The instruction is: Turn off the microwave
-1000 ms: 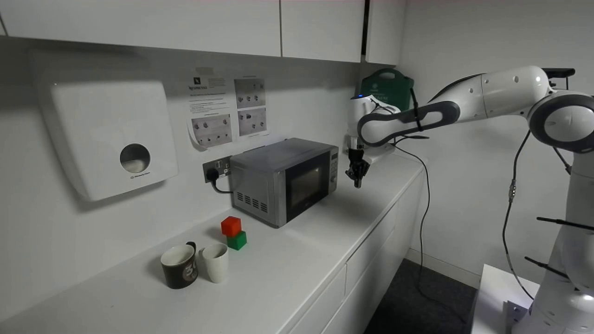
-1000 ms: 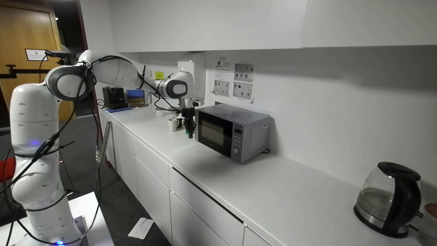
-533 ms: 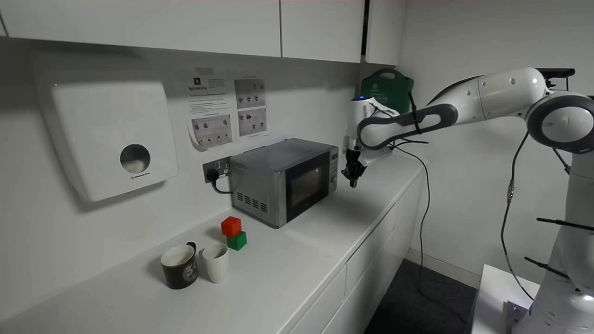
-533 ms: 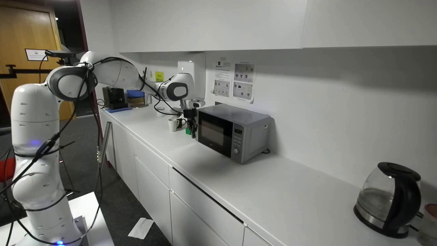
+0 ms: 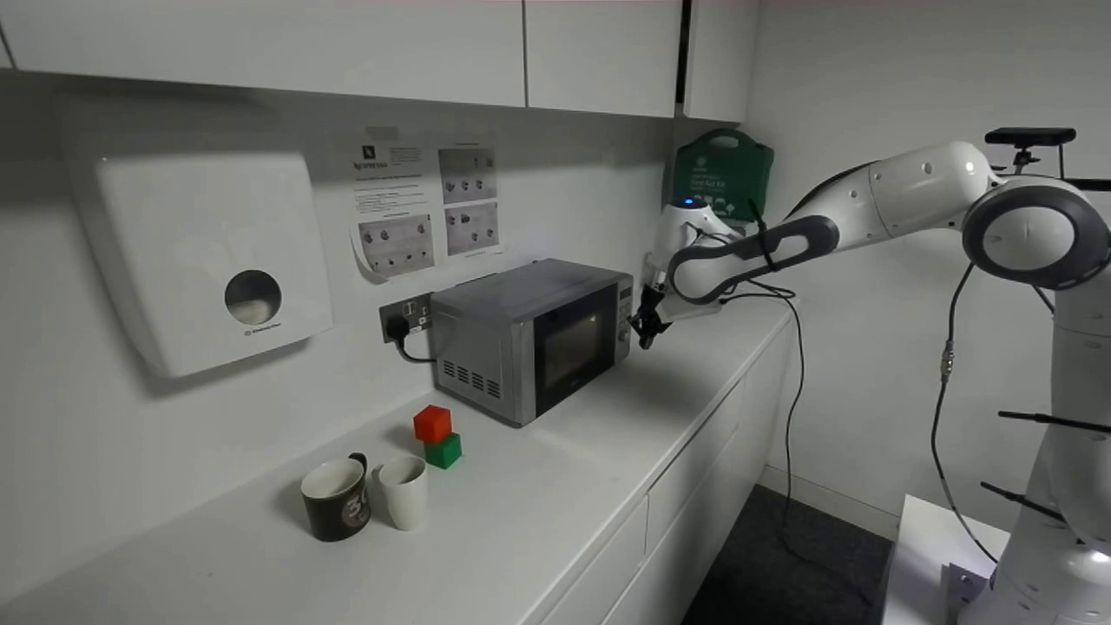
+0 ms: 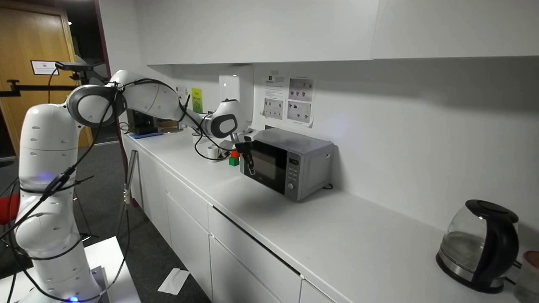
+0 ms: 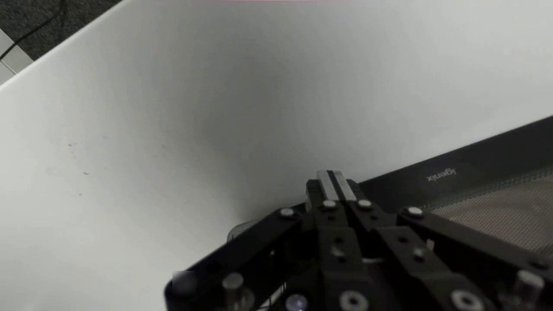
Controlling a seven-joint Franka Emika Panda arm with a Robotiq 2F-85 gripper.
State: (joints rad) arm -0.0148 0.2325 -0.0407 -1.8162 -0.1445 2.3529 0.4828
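In an exterior view the arm (image 5: 911, 200) enters from the right, its base running out of frame; from the high elbow (image 5: 1033, 239) it slopes down leftward to the wrist (image 5: 681, 230), and the gripper (image 5: 645, 345) hangs slightly tilted above the counter (image 5: 555, 512), just beside the right end of the microwave (image 5: 528, 338), which stands there. The control panel (image 5: 624, 312) is seen too obliquely for its markings to be read, the gripper is too dark for its parts to be told apart, and the wrist overlaps a lower corner of the green box (image 5: 729, 169). In an exterior view the arm's column (image 6: 46, 168) stands upright, its foot cut off below, and the gripper slants down across the left part of the door (image 6: 269, 166); the display (image 6: 293, 161) is too small to read, and a vessel (image 6: 528, 277) beside the kettle (image 6: 482, 248) is cut off at the edge. In the wrist view the gripper reaches up from the bottom, its pads (image 7: 327, 185) side by side with just a thin dark line between them, gripping nothing. It masks much of the microwave's front; the lettering (image 7: 440, 174) low on the door appears upside down. Whether the fingertips touch the microwave cannot be told.
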